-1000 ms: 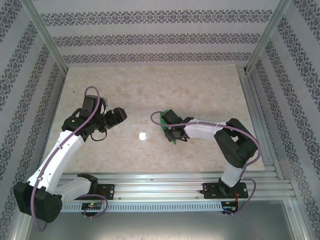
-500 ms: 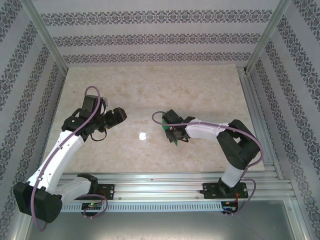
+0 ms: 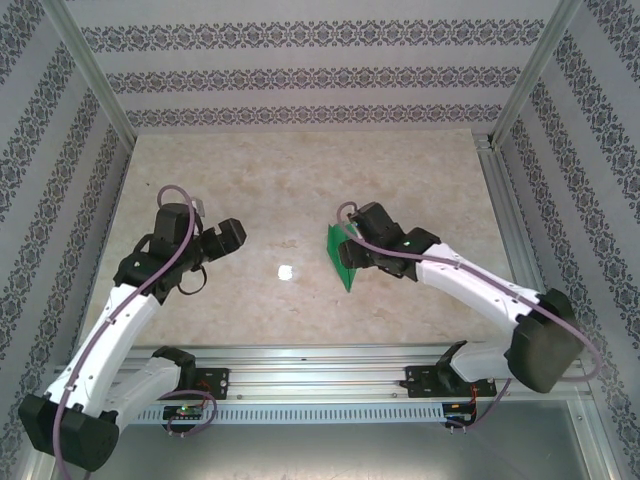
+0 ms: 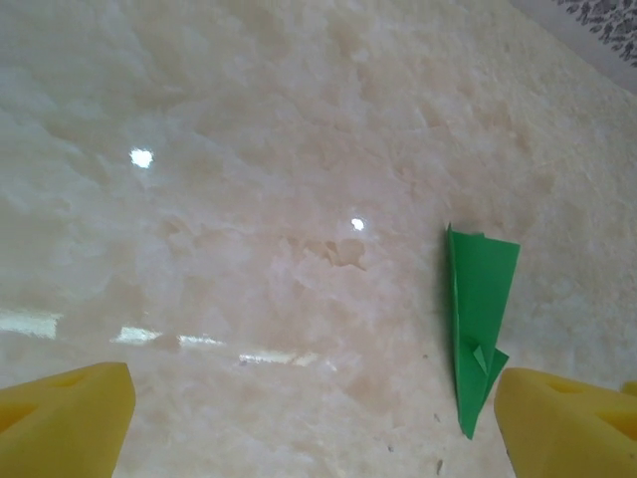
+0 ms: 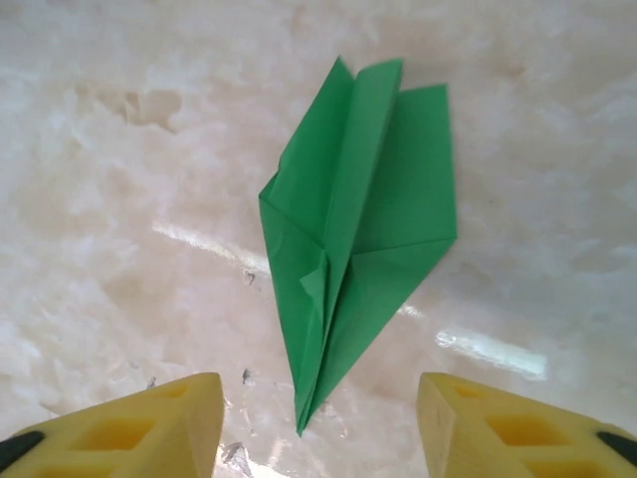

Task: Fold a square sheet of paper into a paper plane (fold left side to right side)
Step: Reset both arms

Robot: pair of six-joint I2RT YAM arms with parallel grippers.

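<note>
The paper plane [image 3: 341, 257] is a slim bright green dart with a centre crease, lying free on the marble table, nose toward the near edge. My right gripper [image 3: 358, 246] hovers at its right edge. In the right wrist view the plane [image 5: 358, 229] lies ahead of the open gripper [image 5: 318, 428], its nose between the yellow fingers [image 5: 149, 423] without touching them. My left gripper [image 3: 232, 236] stands open well to the left. In the left wrist view the plane [image 4: 480, 299] lies just inside the right finger [image 4: 567, 423], apart from it.
A small white shiny spot [image 3: 285, 271] sits on the marble table [image 3: 300, 170] between the two grippers. Patterned walls and metal frame posts close in the table's left, right and far sides. An aluminium rail [image 3: 330, 360] runs along the near edge.
My right gripper has opened and let go of the paper plane, which now lies on the table. The right arm has lifted its gripper and swung its elbow out to the right. The left gripper opened a little wider.
</note>
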